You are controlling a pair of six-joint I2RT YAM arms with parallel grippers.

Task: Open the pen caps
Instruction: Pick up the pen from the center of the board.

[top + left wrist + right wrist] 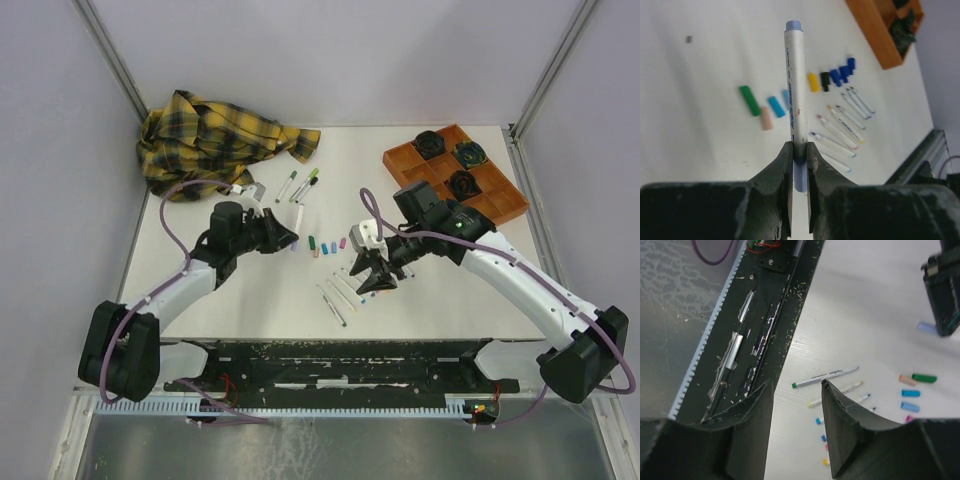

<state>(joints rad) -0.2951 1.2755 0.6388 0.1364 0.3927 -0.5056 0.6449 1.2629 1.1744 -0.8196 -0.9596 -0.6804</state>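
Task partly complete. Removed pen caps [749, 100] lie in a row on the surface [690, 110] beside bare barrels [840, 132]. The left claw [799, 150] pinches a capped pen [796, 90]. The right claw [796, 384] is spread and empty. More capped pens [303, 185] lie near the cloth [215, 135].

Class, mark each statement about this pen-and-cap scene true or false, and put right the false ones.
1. The left gripper is shut on a white pen. True.
2. The right gripper holds a cap. False: its jaws stand open with nothing between them.
3. The plaid cloth lies in the orange tray. False: it lies at the far left, well apart from the tray at the far right.
4. Loose pen caps lie in a row between the two arms. True.
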